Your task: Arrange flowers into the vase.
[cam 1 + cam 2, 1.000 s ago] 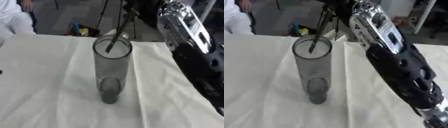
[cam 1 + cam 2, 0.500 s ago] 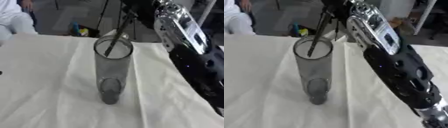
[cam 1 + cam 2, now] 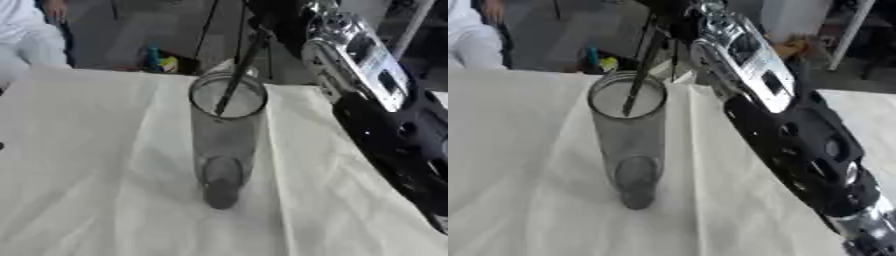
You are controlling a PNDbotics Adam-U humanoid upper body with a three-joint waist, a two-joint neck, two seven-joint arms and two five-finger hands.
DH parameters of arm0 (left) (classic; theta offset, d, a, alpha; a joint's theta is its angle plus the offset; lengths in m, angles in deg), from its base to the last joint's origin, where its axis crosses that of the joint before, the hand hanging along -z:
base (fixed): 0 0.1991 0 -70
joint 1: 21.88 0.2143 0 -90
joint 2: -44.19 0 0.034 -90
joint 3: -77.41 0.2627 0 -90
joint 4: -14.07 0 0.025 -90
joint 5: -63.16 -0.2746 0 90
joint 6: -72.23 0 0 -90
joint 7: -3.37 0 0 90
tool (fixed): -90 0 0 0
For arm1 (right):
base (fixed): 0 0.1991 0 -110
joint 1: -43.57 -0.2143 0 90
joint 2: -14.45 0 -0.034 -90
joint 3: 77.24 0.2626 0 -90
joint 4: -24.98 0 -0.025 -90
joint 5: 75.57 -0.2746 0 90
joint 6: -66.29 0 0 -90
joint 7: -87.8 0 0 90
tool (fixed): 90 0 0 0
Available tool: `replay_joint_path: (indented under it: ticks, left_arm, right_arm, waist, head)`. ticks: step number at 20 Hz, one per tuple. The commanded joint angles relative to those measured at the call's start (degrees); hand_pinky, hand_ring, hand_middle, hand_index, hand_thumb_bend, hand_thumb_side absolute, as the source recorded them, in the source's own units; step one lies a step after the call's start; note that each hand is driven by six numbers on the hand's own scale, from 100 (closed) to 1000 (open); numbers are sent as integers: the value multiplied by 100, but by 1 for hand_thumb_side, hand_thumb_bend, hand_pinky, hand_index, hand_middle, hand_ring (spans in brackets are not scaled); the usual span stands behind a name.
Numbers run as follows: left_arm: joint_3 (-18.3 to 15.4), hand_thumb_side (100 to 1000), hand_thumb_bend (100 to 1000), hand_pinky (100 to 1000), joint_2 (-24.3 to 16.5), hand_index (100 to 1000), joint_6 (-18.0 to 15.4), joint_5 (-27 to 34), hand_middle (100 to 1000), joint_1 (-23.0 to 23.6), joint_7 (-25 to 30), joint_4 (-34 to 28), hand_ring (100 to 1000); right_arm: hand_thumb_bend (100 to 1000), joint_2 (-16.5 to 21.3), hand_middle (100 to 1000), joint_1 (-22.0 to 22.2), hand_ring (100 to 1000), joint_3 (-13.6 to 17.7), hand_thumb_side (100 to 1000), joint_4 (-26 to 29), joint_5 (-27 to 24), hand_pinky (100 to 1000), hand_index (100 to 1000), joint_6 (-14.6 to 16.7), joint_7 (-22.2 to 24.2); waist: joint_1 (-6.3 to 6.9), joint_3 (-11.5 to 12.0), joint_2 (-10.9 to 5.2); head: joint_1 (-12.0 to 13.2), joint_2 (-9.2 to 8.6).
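A thin, dark, straight flower stem (image 3: 234, 82) slants down into the mouth of a tall cylindrical vase of smoky clear glass (image 3: 225, 145); its lower tip sits inside the round rim, and its upper end runs up into the right robot hand (image 3: 677, 12) at the top edge of the view. The bloom is out of sight. That robot hand is mostly cut off by the frame, so I cannot tell how its fingers sit round the stem. Below and nearer than the robot hand, the vase stands upright on the desk (image 3: 87, 165), which is covered by a creased, off-white cloth with soft folds running past the vase's base. The right arm (image 3: 798, 135), glossy silver above and matte black below, crosses the right side, beside the vase.
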Motion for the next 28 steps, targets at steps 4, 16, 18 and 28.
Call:
replay_joint_path:
  ticks: [4,16,18,28]
  left_arm:
    - [35,1000,100,559,-35,906,5,23,756,-67,27,-104,681]
    - [32,1000,100,560,-38,907,9,38,756,-77,34,-104,681]
    - [32,1000,100,560,-40,907,8,40,756,-77,35,-104,681]
    - [31,1000,100,561,-31,908,12,44,757,-64,41,-104,682]
  right_arm:
    - [471,68,100,-117,100,0,667,-58,509,139,152,85,243]
    - [483,85,100,-109,110,-36,729,-144,1035,196,210,-1,691]
    - [495,105,100,-100,136,-55,756,-141,1250,222,235,-15,881]
    - [503,149,196,-59,242,5,801,-169,2225,275,256,106,1771]
  waist:
    - [-88,19,-8]
    - [-100,22,-15]
    - [-98,20,-18]
    - [-88,4,-19]
  head:
    - [-15,-53]
    - [1,-51]
    - [4,-52]
    - [1,-45]
